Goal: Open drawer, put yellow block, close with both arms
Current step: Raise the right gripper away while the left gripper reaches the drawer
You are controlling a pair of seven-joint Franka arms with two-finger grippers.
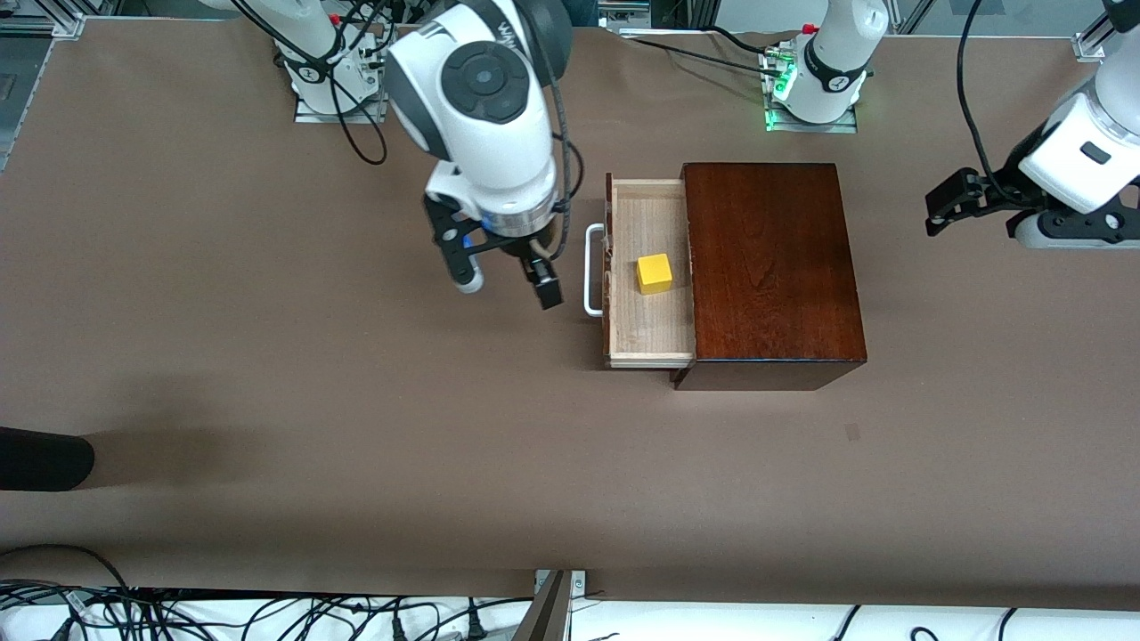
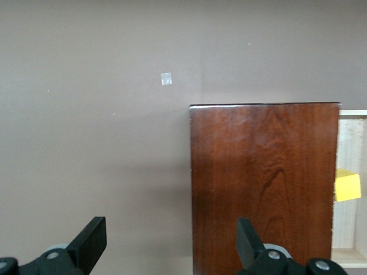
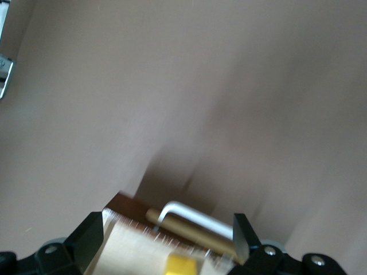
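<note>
Drawer: pale light-wood tray [image 1: 648,271] with a white U-shaped bar handle [image 1: 592,271], pulled out of the glossy reddish-brown wooden box [image 1: 770,267] toward the right arm's end of the table.
Block: small bright yellow cube [image 1: 655,273] rests on the tray floor, roughly mid-tray, near the box mouth; placing looks done, closing remains.
Right gripper [image 1: 506,287]: released, fingers apart, holding nothing; hangs over bare table just beside the handle. Judged reason: clear of the tray after the drop and backing away from the drawer.
Left gripper [image 1: 948,205]: released, empty; over the table toward the left arm's end, well apart from the box. Judged reason: it faces the box's closed end, ready to come over and push the drawer shut.
Front view only: both arms at once, and the gap between each gripper and the box.
Right wrist view only: handle [image 3: 198,216] and cube [image 3: 183,266] seen between its own fingertips [image 3: 92,238].
Left wrist view only: box top [image 2: 264,183] close up, a sliver of cube [image 2: 347,185], and a small pale mark [image 2: 166,79] on the table.
</note>
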